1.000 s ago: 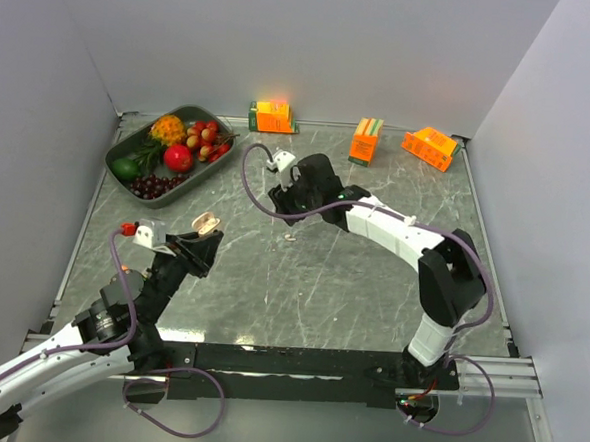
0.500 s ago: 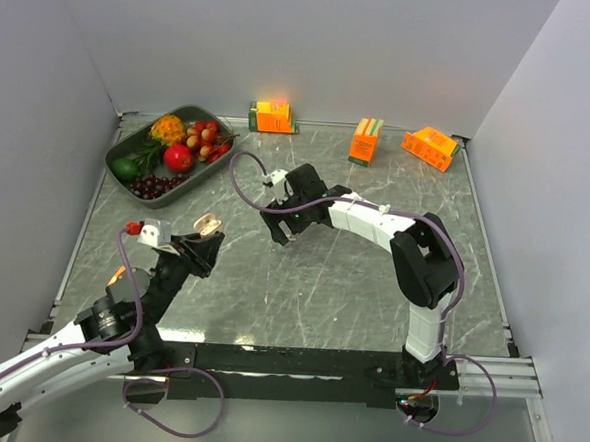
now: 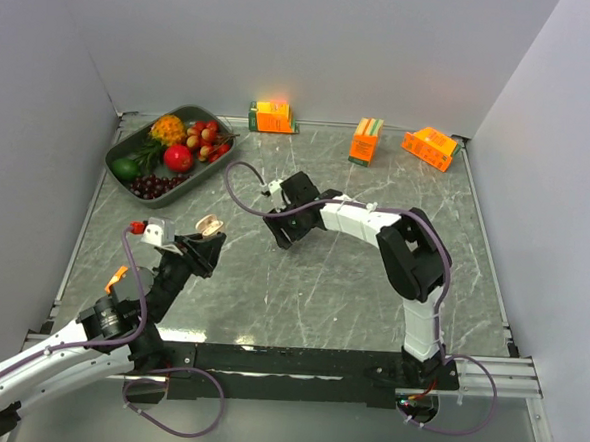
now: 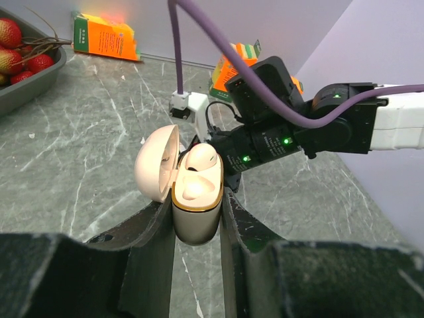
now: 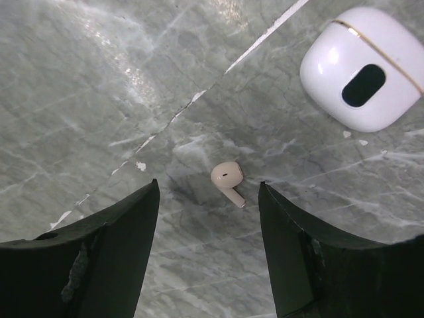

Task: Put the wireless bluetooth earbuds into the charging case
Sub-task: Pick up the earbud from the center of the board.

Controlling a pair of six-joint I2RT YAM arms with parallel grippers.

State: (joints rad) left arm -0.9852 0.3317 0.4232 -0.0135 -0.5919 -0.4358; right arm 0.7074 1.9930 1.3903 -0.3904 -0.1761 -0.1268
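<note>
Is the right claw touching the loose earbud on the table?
Apart. The right wrist view shows the earbud lying between the fingers of the right claw, bare table on both sides.

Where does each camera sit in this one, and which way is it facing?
Top external: above and behind the bases, looking down on the table; left arm and right arm both show.
Left wrist: on the left arm, looking along the left fingers, shut on the open charging case, toward the right arm.
Right wrist: looking straight down at the table; the open right fingers flank one earbud.
Shared: top and left wrist both show the case and the right arm.
</note>
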